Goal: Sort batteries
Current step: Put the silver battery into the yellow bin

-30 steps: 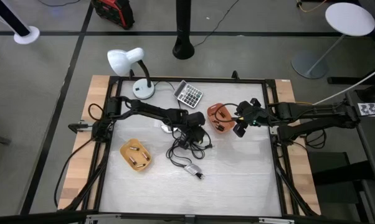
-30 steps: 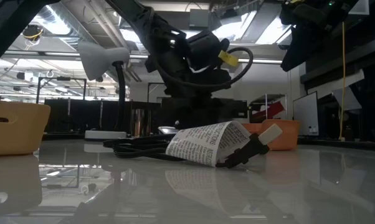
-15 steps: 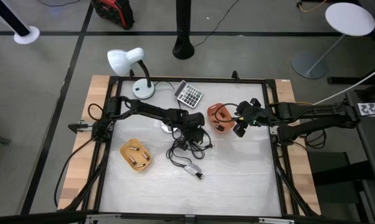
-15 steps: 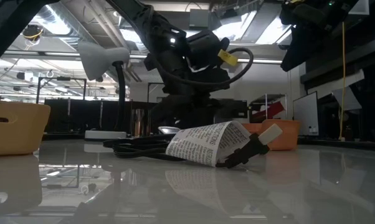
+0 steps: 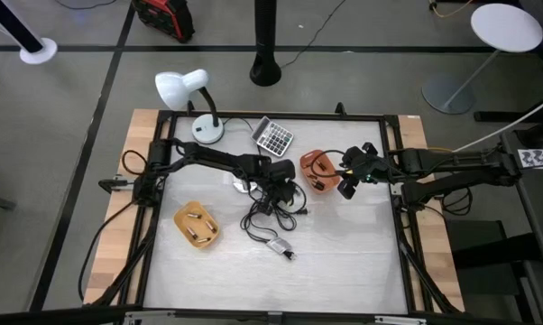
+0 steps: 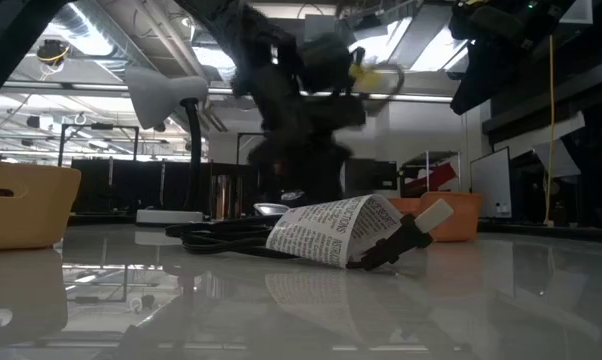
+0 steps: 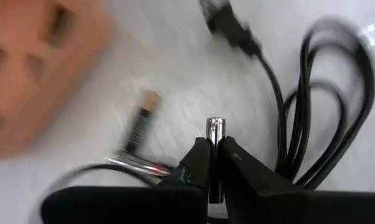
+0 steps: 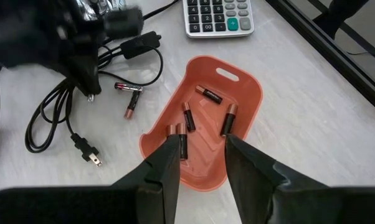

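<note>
Left wrist view shows the left hand point(image 7: 213, 163) pinched shut on a small silver-capped cylindrical battery point(image 7: 215, 129) above the white desk point(image 7: 175, 68), near a tangle of black cables point(image 7: 299, 124). Another dark battery point(image 7: 139, 119) lies loose there. The right hand point(image 8: 200, 155) hovers open over the orange plastic tray point(image 8: 243, 99) holding five batteries point(image 8: 189, 116).

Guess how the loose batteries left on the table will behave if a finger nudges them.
The loose batteries are small smooth cylinders on a glossy table, so a side nudge would probably roll them. They look rigid, likely dense for their size. The black cable beside them might stop a roll. The left gripper already pinches one.
</note>
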### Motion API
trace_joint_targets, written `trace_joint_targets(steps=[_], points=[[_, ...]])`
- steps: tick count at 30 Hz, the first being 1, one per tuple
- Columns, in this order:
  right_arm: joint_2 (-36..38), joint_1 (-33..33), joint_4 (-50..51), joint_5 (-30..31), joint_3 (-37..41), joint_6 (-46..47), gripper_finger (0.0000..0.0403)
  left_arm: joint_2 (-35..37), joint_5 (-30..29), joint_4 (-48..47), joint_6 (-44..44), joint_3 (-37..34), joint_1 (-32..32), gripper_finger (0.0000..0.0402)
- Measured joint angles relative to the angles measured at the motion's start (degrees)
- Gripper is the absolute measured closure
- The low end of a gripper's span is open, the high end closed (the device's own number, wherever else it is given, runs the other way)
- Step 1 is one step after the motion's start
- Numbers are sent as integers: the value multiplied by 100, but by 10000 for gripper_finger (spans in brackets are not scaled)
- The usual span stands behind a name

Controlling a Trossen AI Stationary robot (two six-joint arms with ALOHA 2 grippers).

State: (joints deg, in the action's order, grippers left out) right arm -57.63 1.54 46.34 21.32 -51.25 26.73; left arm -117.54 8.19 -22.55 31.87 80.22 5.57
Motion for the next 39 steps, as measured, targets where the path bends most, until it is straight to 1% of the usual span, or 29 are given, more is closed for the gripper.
trace_joint_targets(steps=[5,11,17,23,28,32,35,39], points=[[0,0,-132,-30,1,1,283,384,26,-481,-165,195,54,382],[-245,0,-1027,-371,1,2,283,1011,52,-1131,-243,274,39,385],[-981,-2,-1699,-596,1,-1,283,1617,115,-2291,-792,270,-43,379],[-1999,-2,-2568,-624,1,1,283,2048,174,-3720,-1512,276,-243,384],[-2715,-2,-3185,-907,1,5,283,2134,190,-4785,-2084,260,-505,378],[-3155,-2,-3343,-1109,1,187,283,2134,192,-5394,-2431,261,-766,381],[-3389,-4,-3330,-1193,1,313,283,2134,240,-5569,-2713,212,-987,382],[-3532,-7,-3337,-1196,3,320,283,2134,425,-5642,-2911,-116,-1287,374]])
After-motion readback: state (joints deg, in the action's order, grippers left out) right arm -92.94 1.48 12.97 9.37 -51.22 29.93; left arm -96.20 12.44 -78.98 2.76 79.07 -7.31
